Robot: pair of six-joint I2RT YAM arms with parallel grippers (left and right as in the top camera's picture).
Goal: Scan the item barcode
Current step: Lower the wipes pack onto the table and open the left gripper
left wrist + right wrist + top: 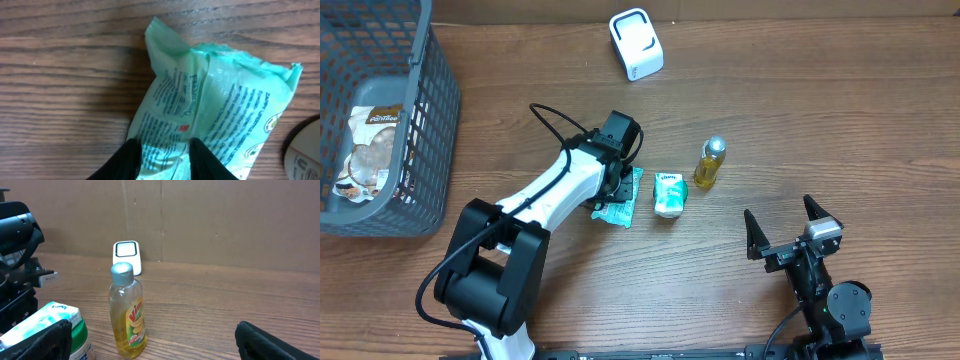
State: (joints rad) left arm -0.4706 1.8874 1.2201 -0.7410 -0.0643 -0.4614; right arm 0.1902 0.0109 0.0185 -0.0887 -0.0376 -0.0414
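Note:
A pale green printed packet (617,209) (215,100) lies flat on the wooden table, mid-left. My left gripper (620,188) (165,156) is down over its near end. The two black fingers stand a little apart on either side of a strip of the wrapper, which looks flat rather than pinched. The white barcode scanner (636,44) (126,255) stands at the far edge, well away from the packet. My right gripper (782,228) (154,332) waits wide open near the front right with nothing between its fingers.
A yellow liquid bottle (709,165) (128,315) and a white tub with a green lid (669,195) (60,330) lie right of the packet. A grey basket (432,120) at far left holds a snack bag (365,150).

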